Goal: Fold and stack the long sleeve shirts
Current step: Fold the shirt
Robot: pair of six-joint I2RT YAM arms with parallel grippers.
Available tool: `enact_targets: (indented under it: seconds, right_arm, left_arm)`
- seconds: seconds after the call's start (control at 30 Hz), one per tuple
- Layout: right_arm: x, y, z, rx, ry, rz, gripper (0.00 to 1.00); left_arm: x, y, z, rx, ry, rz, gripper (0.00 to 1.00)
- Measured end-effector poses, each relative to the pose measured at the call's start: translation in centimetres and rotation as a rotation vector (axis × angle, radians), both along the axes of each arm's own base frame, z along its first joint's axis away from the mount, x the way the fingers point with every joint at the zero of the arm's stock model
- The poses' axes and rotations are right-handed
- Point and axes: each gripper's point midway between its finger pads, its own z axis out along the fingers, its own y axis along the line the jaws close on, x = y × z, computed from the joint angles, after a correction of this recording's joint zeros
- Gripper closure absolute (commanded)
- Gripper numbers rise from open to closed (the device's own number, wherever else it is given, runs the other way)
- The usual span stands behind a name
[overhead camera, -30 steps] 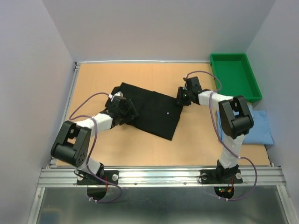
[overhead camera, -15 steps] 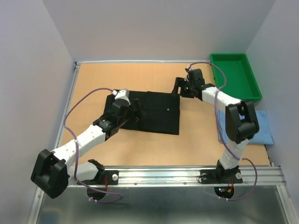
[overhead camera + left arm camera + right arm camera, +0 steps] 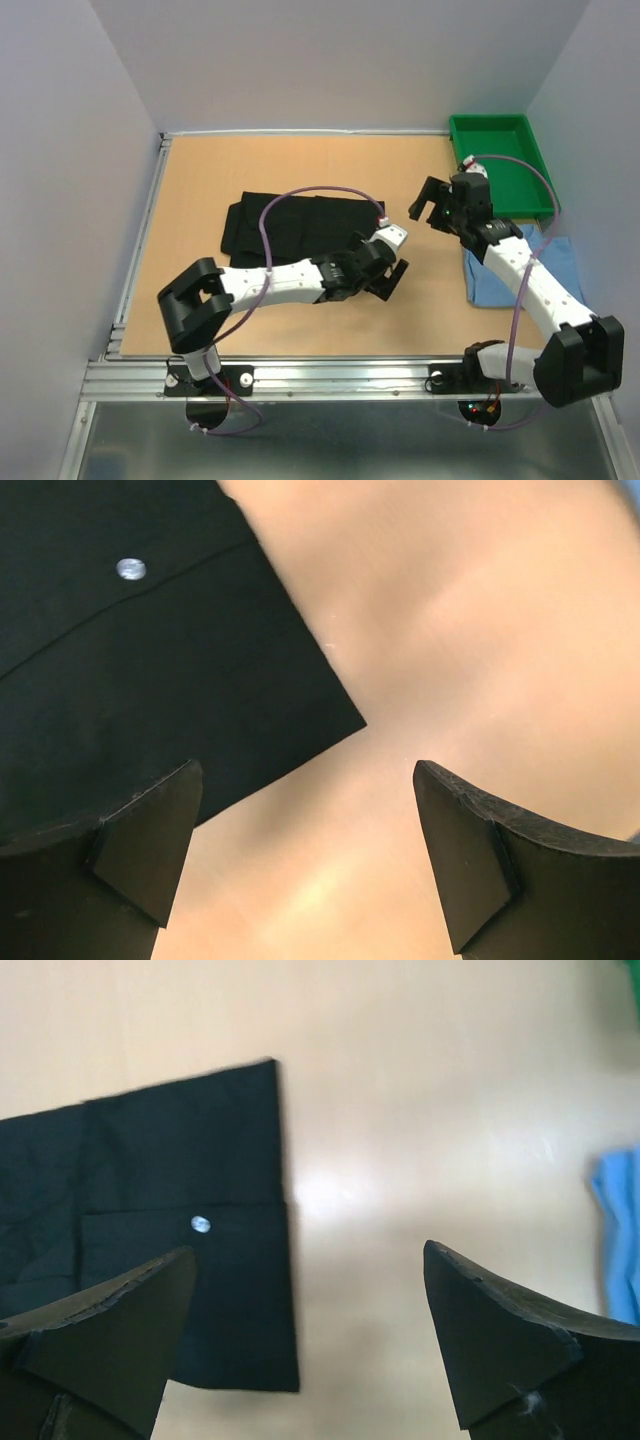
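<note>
The black long sleeve shirt (image 3: 290,222) lies folded into a flat rectangle on the table's middle left; a white button (image 3: 130,569) shows on it. Its right end fills the left of the right wrist view (image 3: 170,1220). My left gripper (image 3: 388,272) hangs open just past the shirt's near right corner, over bare wood, holding nothing (image 3: 305,850). To the right of the shirt, my right gripper (image 3: 427,203) is open and empty above the table (image 3: 310,1340). The light blue shirt (image 3: 495,280) lies at the right edge, partly under the right arm.
A green plastic tray (image 3: 500,135) stands at the back right corner, close behind the right arm. The left arm reaches across the near edge of the black shirt. Walls close the table on the left, back and right.
Both grippers opened and let go of the black shirt, which now lies squared up. The left arm swung from its left side to its right corner; the right arm drew back to the right.
</note>
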Motion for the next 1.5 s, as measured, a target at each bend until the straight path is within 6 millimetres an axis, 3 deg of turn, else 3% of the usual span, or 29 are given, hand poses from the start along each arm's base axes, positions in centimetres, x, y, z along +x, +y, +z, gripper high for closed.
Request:
enact_targets:
  seconds: [0.2, 0.47, 0.6, 0.83, 0.93, 1.0, 1.03, 1.33, 1.5]
  right_arm:
    - [-4.9, -3.1, -2.2, -0.006, 0.054, -0.126, 0.0]
    - [-7.3, -3.7, -3.9, 0.017, 0.088, -0.169, 0.0]
    - [-7.9, -3.8, -4.9, 0.019, 0.12, -0.175, 0.0]
    - [-8.0, -3.4, -5.0, 0.033, 0.129, -0.158, 0.0]
    - [-8.1, -3.1, -5.1, 0.041, 0.137, -0.145, 0.0]
    - [-8.1, -2.8, -5.3, 0.05, 0.148, -0.131, 0.0]
    - [-8.1, -2.7, -5.4, 0.052, 0.151, -0.128, 0.0]
    - [-7.7, -1.5, -5.9, 0.102, 0.174, -0.094, 0.0]
    - [-7.0, 0.2, -7.4, 0.165, 0.23, -0.058, 0.0]
  left_arm:
    - [-0.6, -2.4, -4.8, 0.16, -0.035, -0.049, 0.08]
    - [-0.4, -2.2, -9.0, 0.293, -0.059, -0.053, 0.2]
    - [0.0, -2.1, -8.8, 0.31, -0.082, -0.043, 0.26]
    - [0.3, -2.3, -9.2, 0.315, -0.097, -0.026, 0.52]
    - [0.3, -2.7, -9.4, 0.313, -0.106, -0.018, 0.69]
    - [0.5, -2.9, -9.5, 0.313, -0.115, -0.01, 0.93]
    - [0.6, -3.0, -9.4, 0.307, -0.116, -0.006, 1.0]
    - [2.4, -1.7, -9.5, 0.278, -0.095, 0.057, 1.0]
    - [2.5, -0.5, -8.5, 0.221, -0.041, 0.078, 1.0]
